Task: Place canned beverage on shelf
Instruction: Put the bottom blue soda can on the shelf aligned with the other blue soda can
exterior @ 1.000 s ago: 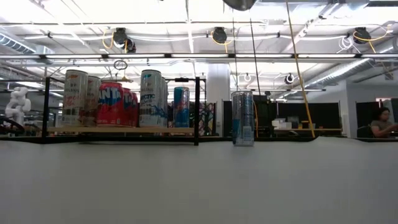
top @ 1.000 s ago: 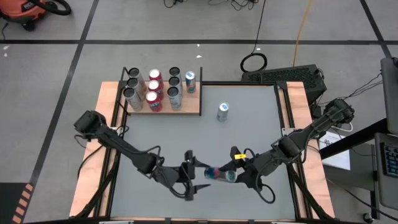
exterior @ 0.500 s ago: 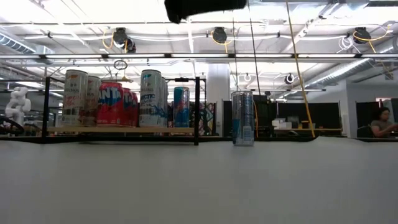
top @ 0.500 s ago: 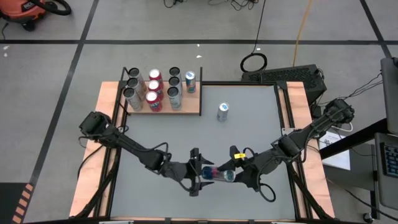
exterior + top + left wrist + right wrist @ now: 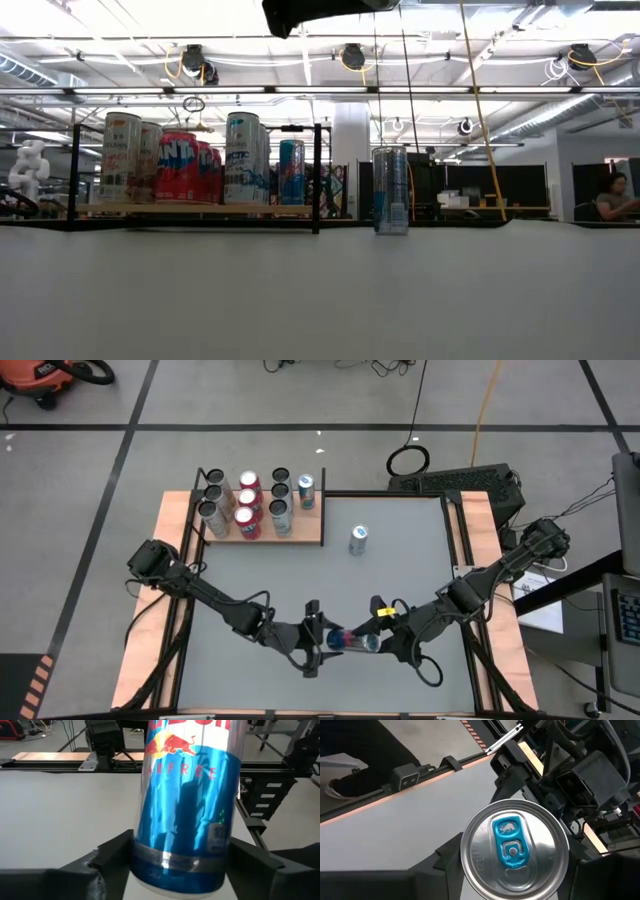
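A blue and silver canned beverage (image 5: 350, 642) hangs on its side above the table's near middle, with my right gripper (image 5: 374, 645) shut on its top end. My left gripper (image 5: 320, 640) faces it from the left. Its two fingers (image 5: 107, 862) stand on either side of the can's bottom end (image 5: 175, 870) with little or no gap. The shelf (image 5: 300, 532), a light wood board with black posts, stands at the far left and carries several upright cans (image 5: 248, 505). My right gripper pinches the can's side wall just below the top rim (image 5: 470, 870) between its two fingers. The fingers come from the table's right, slanting slightly down, and lie along the can. The can is lifted clear and roughly level, its lid (image 5: 512, 845) toward my right wrist. My left gripper has its fingers beside the can's bottom end; whether they touch it, I cannot tell.
One more silver and blue can (image 5: 358, 540) stands upright on the grey table, right of the shelf. Wooden strips (image 5: 475, 560) run along the table's sides. In the low view the shelf's cans (image 5: 180, 165) line the far left.
My left gripper has moved toward the table's right and a little down, up to the held can, so that its fingers now flank the can's bottom end. The can has stayed where it was.
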You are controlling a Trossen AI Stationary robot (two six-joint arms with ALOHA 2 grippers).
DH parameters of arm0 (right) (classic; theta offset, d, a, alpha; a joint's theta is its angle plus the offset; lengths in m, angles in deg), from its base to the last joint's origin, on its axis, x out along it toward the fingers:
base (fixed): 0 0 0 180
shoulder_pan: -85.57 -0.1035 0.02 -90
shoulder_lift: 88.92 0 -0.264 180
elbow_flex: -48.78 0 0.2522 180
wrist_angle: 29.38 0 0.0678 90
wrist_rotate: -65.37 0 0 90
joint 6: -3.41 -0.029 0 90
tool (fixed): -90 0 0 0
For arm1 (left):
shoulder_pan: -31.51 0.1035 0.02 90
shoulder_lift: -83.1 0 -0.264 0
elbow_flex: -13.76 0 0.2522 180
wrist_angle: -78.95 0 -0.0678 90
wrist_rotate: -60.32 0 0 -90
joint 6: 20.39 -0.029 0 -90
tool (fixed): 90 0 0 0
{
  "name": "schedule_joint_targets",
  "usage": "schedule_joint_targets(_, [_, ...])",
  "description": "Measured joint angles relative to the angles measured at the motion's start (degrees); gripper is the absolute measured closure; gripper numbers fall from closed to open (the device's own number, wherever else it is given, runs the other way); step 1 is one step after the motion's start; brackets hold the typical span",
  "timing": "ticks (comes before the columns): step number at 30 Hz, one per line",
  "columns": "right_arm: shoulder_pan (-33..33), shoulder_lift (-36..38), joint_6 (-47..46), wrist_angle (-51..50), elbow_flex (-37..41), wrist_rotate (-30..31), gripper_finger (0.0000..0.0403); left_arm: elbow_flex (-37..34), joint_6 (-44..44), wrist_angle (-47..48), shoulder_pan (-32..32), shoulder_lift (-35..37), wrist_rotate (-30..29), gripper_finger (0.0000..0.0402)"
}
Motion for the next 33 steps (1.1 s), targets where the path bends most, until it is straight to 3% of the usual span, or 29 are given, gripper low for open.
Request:
schedule_joint_targets(5, [0.0, 0.0, -1.8, -0.3, 0.0, -0.1, 0.0226, 0.0, -0.1, 0.3, -0.1, 0.0, 0.0, 0.0161])
schedule_joint_targets(10, [0.0, 0.0, -6.6, -0.5, 0.0, 0.3, 0.0206, 0.0, 0.5, 0.2, -0.1, 0.0, -0.1, 0.017])
schedule_joint_targets(16, [0.0, 0.0, -23.0, 0.9, 0.0, 3.0, 0.0154, 0.0, -0.1, 0.9, -0.1, 0.1, -2.4, 0.0165])
schedule_joint_targets(19, [0.0, 0.0, -34.7, 2.0, 0.0, 8.0, 0.0128, 0.0, -0.1, 1.6, -0.2, 0.4, -6.2, 0.0165])
schedule_joint_targets(22, [0.0, 0.1, -42.3, 2.2, -0.1, 8.8, 0.0109, 0.3, -1.7, 2.0, -0.1, 0.4, -11.9, 0.0164])
schedule_joint_targets(29, [-0.5, 0.0, -47.8, 1.6, 1.4, 22.4, 0.0101, 1.7, -3.6, 1.2, -0.4, 0.4, -21.5, 0.0164])
schedule_joint_targets(33, [-0.4, 0.1, -48.7, 2.8, 2.3, 24.9, 0.0109, 1.7, -3.5, 1.7, -1.5, 0.4, -26.2, 0.0164])
